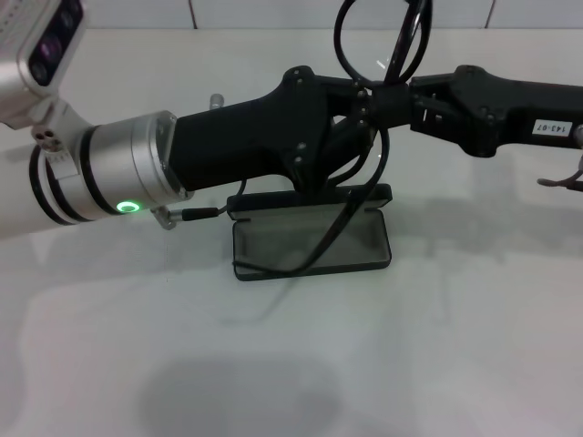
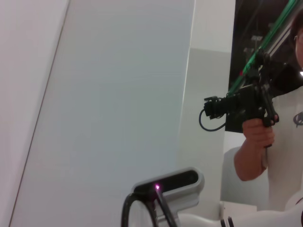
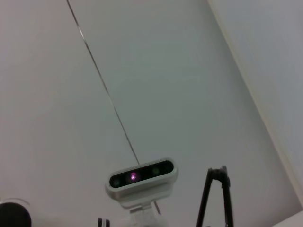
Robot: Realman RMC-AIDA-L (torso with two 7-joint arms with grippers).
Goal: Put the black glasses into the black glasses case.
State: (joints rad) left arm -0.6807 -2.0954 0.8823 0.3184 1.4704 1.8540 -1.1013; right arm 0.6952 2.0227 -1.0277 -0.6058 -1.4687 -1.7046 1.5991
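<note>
The black glasses case (image 1: pixel 312 235) lies open on the desk (image 1: pixel 437 346), just below the centre of the head view, its lid standing behind the tray at 12 o'clock. Above the case, off the desk, the two arms meet: the left hand (image 1: pixel 351 118) reaches in from 9 o'clock, the right hand (image 1: pixel 401 96) from 3 o'clock. Between them hang the black glasses (image 1: pixel 378 41), lenses up toward 12 o'clock, one temple arm trailing in the air above the tray.
</note>
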